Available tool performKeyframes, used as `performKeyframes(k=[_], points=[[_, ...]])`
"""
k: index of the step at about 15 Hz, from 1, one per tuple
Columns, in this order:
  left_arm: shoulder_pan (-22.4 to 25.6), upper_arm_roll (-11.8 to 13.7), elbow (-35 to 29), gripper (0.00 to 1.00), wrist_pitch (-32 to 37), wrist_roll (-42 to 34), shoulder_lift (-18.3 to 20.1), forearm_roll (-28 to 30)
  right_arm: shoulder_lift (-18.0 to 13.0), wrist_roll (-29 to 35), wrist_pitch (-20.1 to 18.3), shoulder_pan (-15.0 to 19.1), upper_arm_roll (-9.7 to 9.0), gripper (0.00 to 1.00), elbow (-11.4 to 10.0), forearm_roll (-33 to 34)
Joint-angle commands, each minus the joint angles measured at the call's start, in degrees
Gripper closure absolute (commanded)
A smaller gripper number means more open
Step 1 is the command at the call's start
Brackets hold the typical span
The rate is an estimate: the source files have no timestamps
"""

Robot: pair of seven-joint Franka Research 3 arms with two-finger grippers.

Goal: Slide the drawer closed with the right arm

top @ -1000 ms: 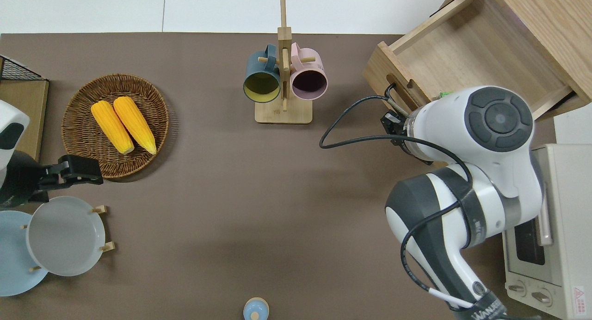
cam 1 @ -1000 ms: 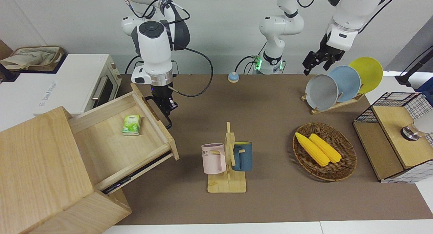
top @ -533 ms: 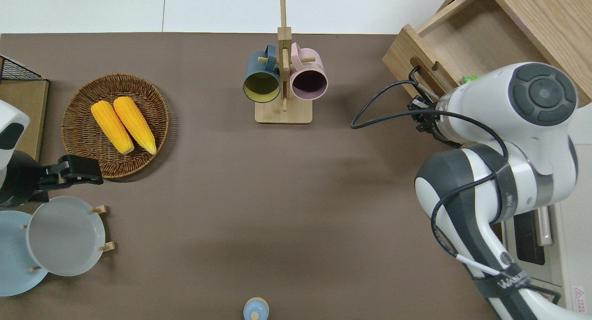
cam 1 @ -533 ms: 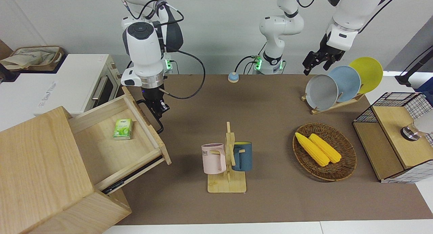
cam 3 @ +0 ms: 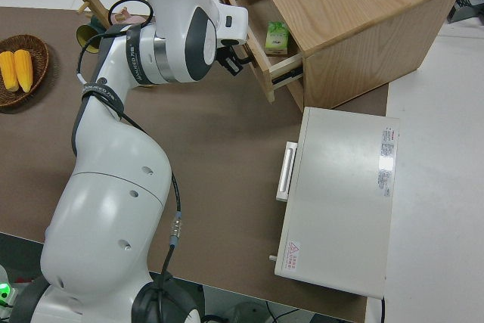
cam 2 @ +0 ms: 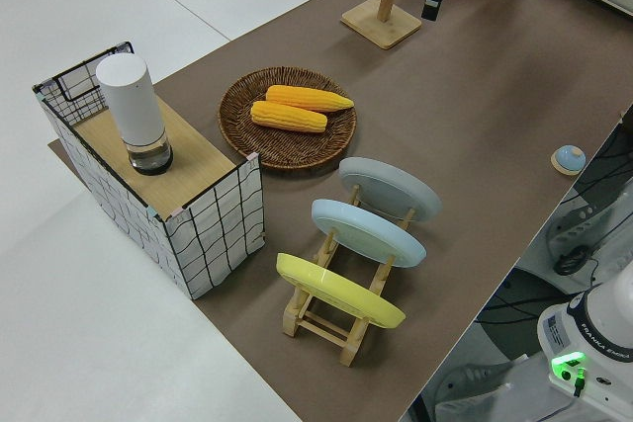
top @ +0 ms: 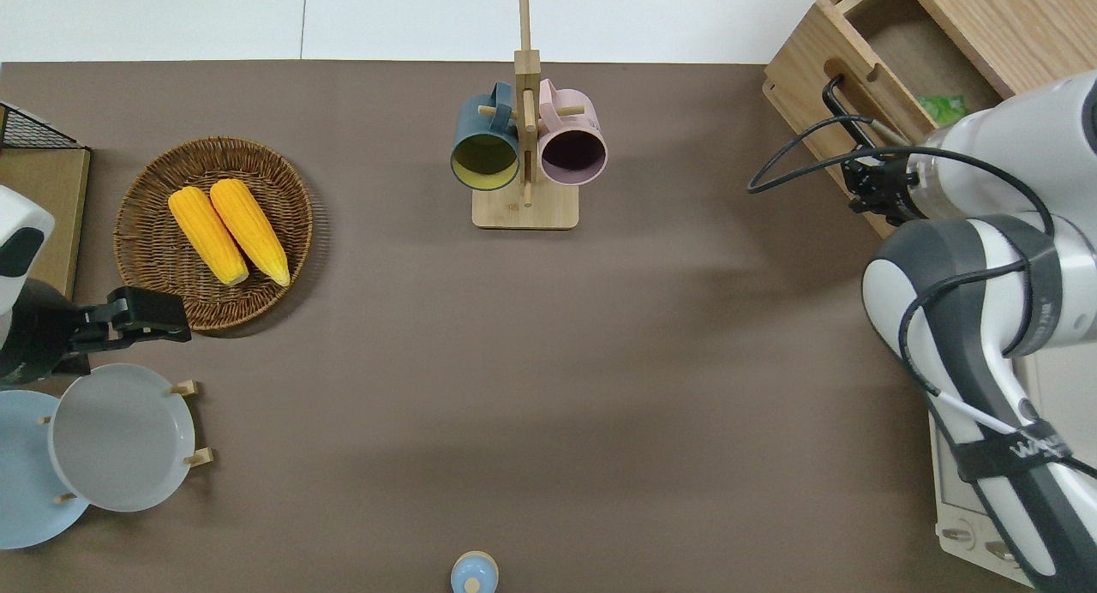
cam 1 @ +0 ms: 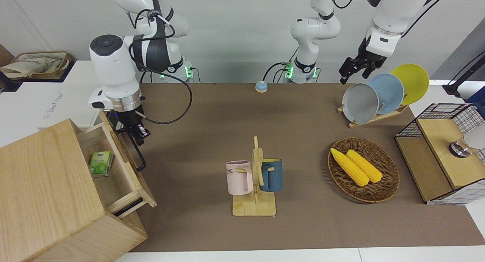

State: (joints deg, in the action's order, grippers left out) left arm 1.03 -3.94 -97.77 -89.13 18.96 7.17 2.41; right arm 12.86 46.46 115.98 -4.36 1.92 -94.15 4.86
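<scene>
The light-wood drawer (cam 1: pixel 128 167) stands partly open from the pale wooden cabinet (cam 1: pixel 41 194), at the right arm's end of the table. Its black bar handle (cam 1: pixel 135 154) is on the front panel. A green packet (cam 1: pixel 101 163) lies inside. My right gripper (cam 1: pixel 137 132) is against the drawer front at the end of the handle nearer the robots. It also shows in the overhead view (top: pixel 867 184) and the right side view (cam 3: pixel 231 62). The drawer shows there too (top: pixel 821 68) (cam 3: pixel 261 62). My left arm is parked, and its gripper (cam 1: pixel 352 72) is in the air.
A wooden mug rack (cam 1: pixel 254 207) holds a pink and a blue mug at mid-table. A wicker basket (cam 1: pixel 382 190) holds two corn cobs. A plate rack (cam 1: pixel 379 95), a black wire-grid box (cam 1: pixel 439 152) and a white oven (cam 3: pixel 340 202) are also here.
The right gripper has pushed the drawer well into the cabinet, moving toward the right arm's end of the table. The green packet went with it. The left arm has not moved.
</scene>
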Motion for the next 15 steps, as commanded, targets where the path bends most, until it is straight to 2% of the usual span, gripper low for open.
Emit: performKeyframes(k=[1, 3, 4, 7, 11, 15], points=[[-0.06, 0.25, 0.21, 0.01, 0.97, -0.51, 0.48, 0.05, 2.17, -5.84, 1.62, 4.0, -0.86, 1.0, 2.57, -0.03], [-0.06, 0.25, 0.21, 0.01, 0.97, -0.51, 0.48, 0.05, 2.69, -6.55, 3.29, 5.85, -1.3, 1.0, 3.09, -0.03], [-0.06, 0.25, 0.21, 0.01, 0.89, -0.51, 0.48, 0.05, 3.57, -7.95, 3.21, 6.64, -1.3, 1.0, 4.4, -0.03], [-0.06, 0.25, 0.21, 0.01, 0.89, -0.51, 0.48, 0.05, 4.8, -10.07, 3.64, 8.22, -1.21, 1.0, 6.08, 0.06], [-0.06, 0.25, 0.21, 0.01, 0.97, -0.51, 0.48, 0.05, 6.21, -13.4, 6.89, 10.16, -1.21, 1.0, 6.44, 0.41], [-0.06, 0.25, 0.21, 0.01, 0.98, -0.51, 0.48, 0.05, 6.04, -13.33, 6.11, 9.2, -1.13, 1.0, 5.83, 0.59]])
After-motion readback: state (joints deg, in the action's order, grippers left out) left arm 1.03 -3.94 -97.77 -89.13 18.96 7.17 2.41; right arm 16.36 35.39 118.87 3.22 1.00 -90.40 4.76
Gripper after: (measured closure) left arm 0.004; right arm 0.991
